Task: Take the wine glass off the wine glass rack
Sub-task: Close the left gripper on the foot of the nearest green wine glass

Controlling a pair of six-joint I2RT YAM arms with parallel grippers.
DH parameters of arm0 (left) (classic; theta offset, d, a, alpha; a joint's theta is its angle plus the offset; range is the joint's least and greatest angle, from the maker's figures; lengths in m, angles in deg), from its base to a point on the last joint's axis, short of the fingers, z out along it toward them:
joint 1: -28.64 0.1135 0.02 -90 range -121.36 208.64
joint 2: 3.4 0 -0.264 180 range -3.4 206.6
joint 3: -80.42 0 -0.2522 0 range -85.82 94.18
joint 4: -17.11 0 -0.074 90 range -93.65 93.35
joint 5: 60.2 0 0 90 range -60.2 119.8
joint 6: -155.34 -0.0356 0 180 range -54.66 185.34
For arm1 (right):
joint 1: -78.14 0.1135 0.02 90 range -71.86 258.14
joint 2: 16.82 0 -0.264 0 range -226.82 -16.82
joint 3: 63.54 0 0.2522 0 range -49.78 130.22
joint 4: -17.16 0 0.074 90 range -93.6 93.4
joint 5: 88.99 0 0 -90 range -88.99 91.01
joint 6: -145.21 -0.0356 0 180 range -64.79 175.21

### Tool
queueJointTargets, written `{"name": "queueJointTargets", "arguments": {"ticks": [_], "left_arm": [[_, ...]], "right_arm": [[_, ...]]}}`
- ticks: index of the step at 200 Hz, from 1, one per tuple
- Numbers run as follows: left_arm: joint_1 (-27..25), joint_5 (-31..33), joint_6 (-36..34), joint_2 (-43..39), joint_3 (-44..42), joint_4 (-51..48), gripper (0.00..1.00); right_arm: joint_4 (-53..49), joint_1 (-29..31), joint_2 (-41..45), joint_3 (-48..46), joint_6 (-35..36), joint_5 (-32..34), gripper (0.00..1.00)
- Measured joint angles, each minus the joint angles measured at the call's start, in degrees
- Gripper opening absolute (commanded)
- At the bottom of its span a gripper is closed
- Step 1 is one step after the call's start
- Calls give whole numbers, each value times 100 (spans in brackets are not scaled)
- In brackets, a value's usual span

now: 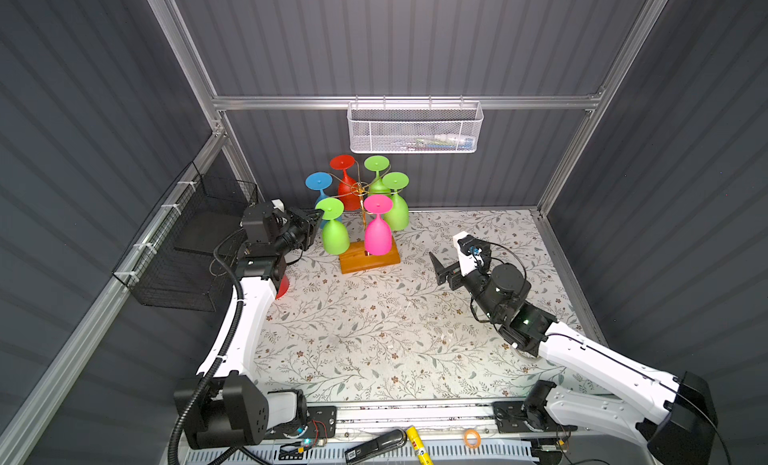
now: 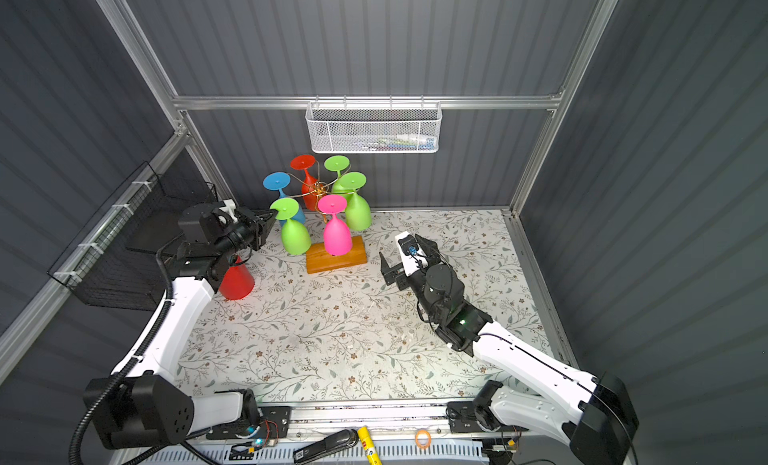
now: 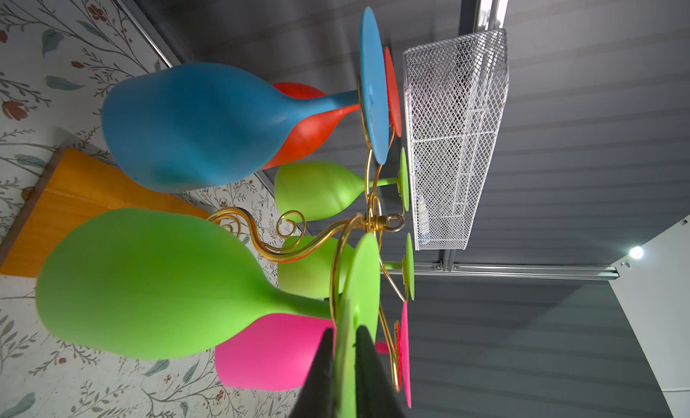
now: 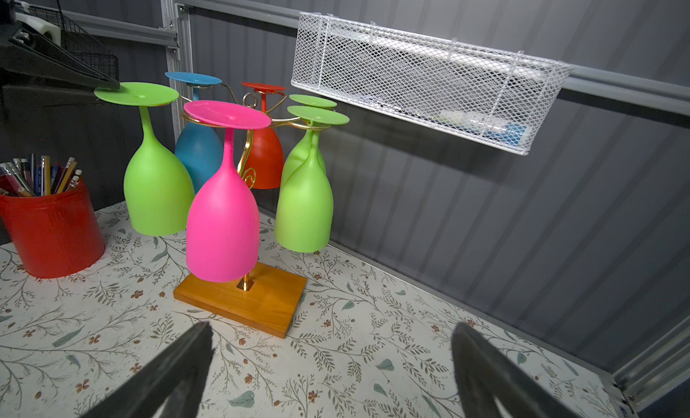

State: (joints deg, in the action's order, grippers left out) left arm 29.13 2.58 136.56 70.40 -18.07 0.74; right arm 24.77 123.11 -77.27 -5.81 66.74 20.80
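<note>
L jaws clamped on foot of green wine glass (image 3: pixel 149 281) hanging on wine glass rack (image 4: pixel 242 306) — R jaws wide apart.

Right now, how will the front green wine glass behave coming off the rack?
Likely light: the front green wine glass looks like matte plastic. Pinched by the left gripper at its foot's edge, the bowl may swing. Its stem could snag the wine glass rack.

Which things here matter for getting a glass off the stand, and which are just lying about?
In the job: wine glass rack, green wine glass, left gripper closed on its foot.
Lying about: red pencil cup, white mesh basket, black wire basket.
</note>
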Motion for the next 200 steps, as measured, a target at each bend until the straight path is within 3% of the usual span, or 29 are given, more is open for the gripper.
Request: {"name": "queueJointTargets", "arguments": {"ticks": [59,200], "left_arm": [[48,-50,105,-2,-63,251,0],[87,-42,144,-144,-63,245,0]], "right_arm": [[0,109,-42,46,96,114,99],[11,212,-92,109,247,367,99]]}}
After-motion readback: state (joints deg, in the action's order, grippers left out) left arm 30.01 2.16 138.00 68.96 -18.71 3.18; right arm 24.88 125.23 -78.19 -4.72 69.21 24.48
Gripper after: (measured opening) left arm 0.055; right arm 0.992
